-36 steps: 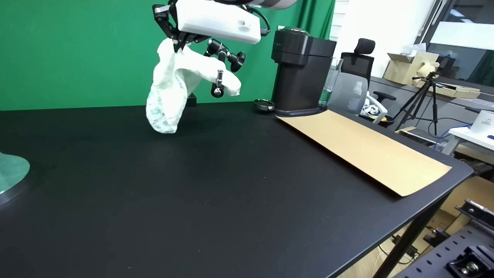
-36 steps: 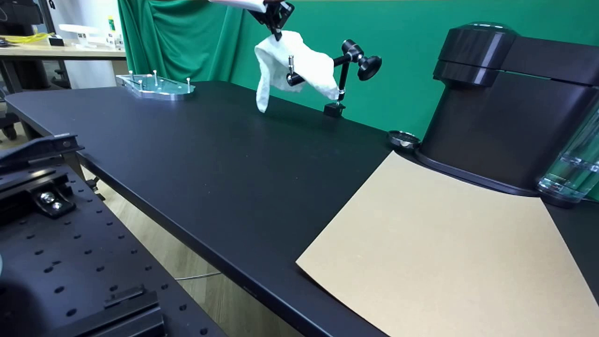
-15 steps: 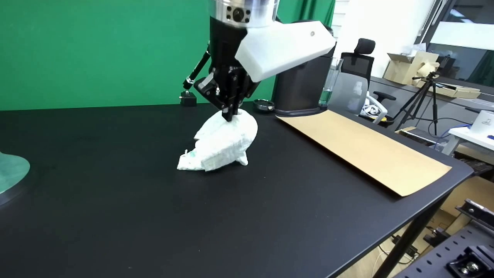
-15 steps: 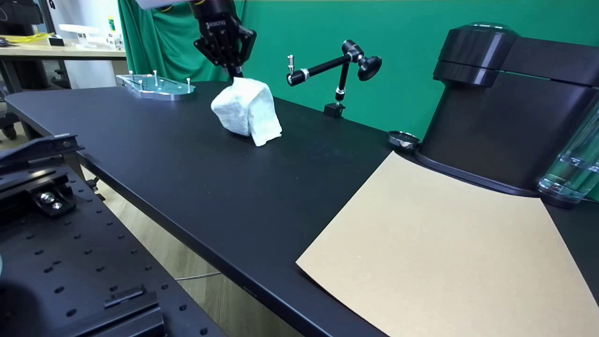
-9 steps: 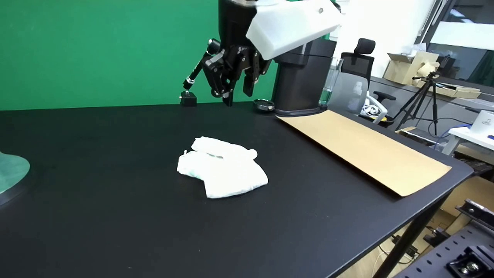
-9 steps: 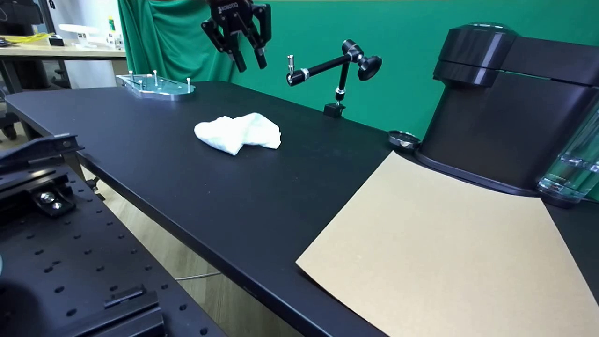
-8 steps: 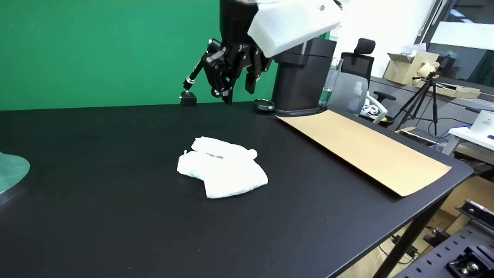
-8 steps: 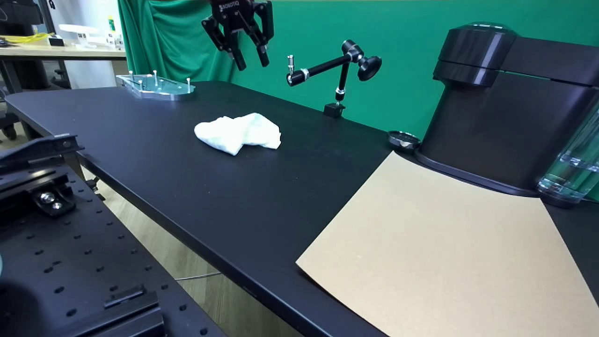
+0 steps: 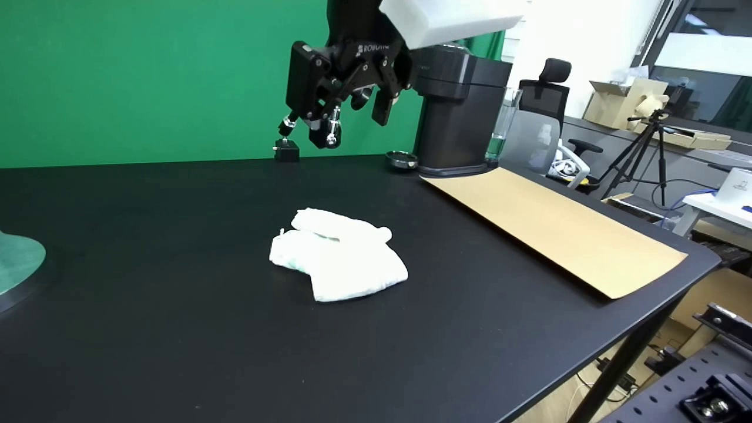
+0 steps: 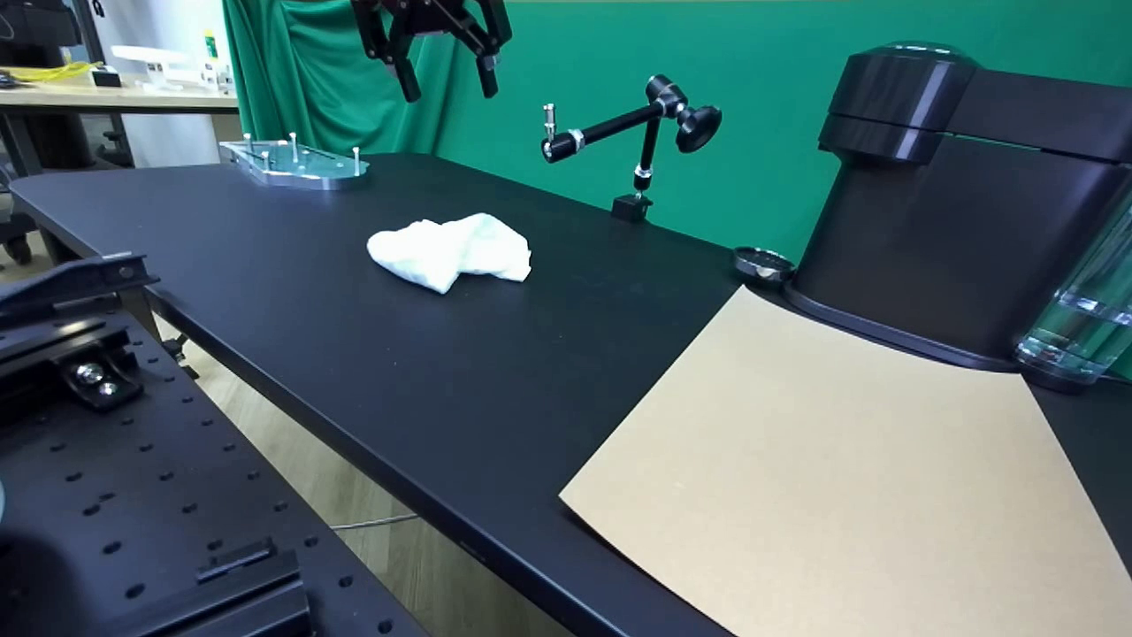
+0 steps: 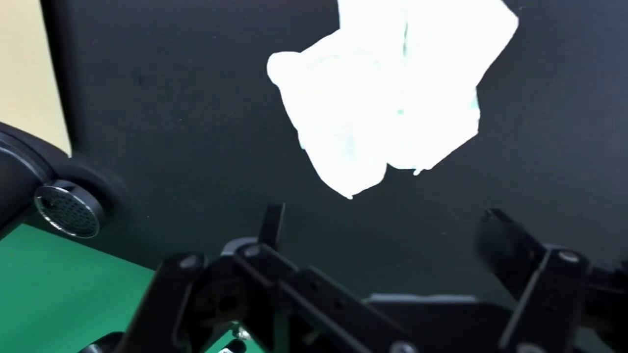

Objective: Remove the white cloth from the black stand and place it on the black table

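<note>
The white cloth (image 9: 352,264) lies bunched and folded on the black table (image 9: 235,352), away from the black stand. In the wrist view the cloth (image 11: 387,83) appears overexposed, beyond the fingertips. My gripper (image 10: 449,91) hangs well above the table, its two fingers spread wide with nothing between them. From the wrist, the gripper (image 11: 384,214) also shows a broad gap between its tips. Bare of cloth, the black stand (image 10: 610,129) rises at the table's back edge. In an exterior view my gripper partly covers that stand, leaving its base (image 9: 286,151) visible.
A black coffee machine (image 10: 937,239) with a small round metal dish (image 10: 762,264) stands at the back edge. Tan cardboard (image 10: 849,478) covers one end of the table. A clear plate with pegs (image 10: 305,168) sits at the opposite end.
The cloth came off the stand in my gripper and went down to the table. The fingers then opened, let it go, and the gripper rose clear. The cloth has since stayed still.
</note>
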